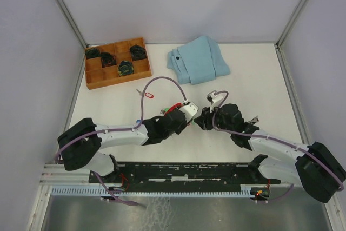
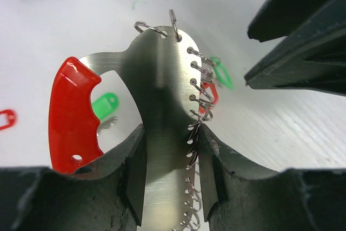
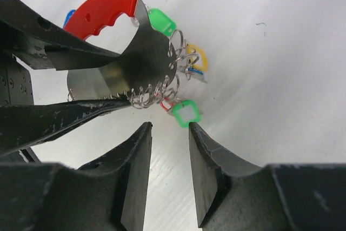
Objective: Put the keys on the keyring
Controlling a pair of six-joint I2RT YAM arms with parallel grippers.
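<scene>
I am holding the keyring (image 2: 157, 74) pinched by its steel plate in the left tool (image 2: 168, 142), its red grip lying left of the tips. The right tool (image 3: 170, 133) is standing spread and empty, the loops and tagged keys (image 3: 186, 113) sitting just ahead of it.

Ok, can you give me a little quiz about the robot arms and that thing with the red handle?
1. Fill the gap: the lone key lying near the wooden tray has a ____ tag.
2. True or false: the left gripper is clamped on the metal plate of the keyring.
3. What sits between the fingers of the right gripper? A a key, B nothing, C the keyring.
Key: 1 red; 2 true; 3 B.
</scene>
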